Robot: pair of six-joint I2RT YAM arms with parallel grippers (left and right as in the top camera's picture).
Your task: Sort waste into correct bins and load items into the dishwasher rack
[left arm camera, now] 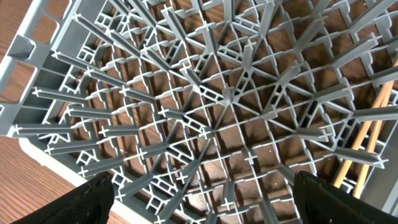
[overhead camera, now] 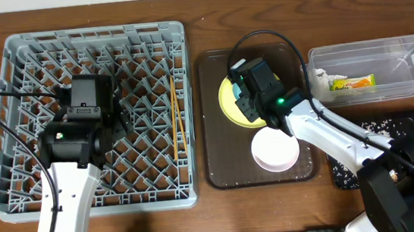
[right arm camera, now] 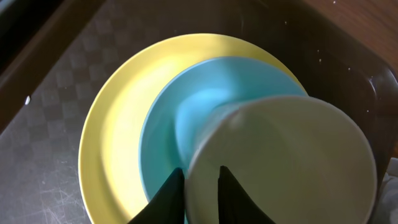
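Note:
In the right wrist view the white cup stands on the light blue dish on the round yellow plate (right arm camera: 112, 137). My right gripper (right arm camera: 200, 169) straddles the cup's rim, one finger outside and one inside, its jaws drawn in close on the wall. From overhead that gripper (overhead camera: 247, 101) hides the cup over the plate (overhead camera: 227, 99). The white bowl (overhead camera: 275, 151) sits just in front on the same tray. My left gripper (left arm camera: 202, 186) hangs wide open over the grey dishwasher rack (left arm camera: 217, 106), holding nothing. The chopsticks (overhead camera: 175, 115) lie in the rack (overhead camera: 93, 35).
Plate and bowl rest on a dark brown serving tray (overhead camera: 220, 168). A clear tub (overhead camera: 413, 43) at the back right holds a yellow-green wrapper (overhead camera: 352, 82) and a white napkin (overhead camera: 319, 75). The black tray (overhead camera: 413, 119) in front of it carries pale crumbs (overhead camera: 379, 126).

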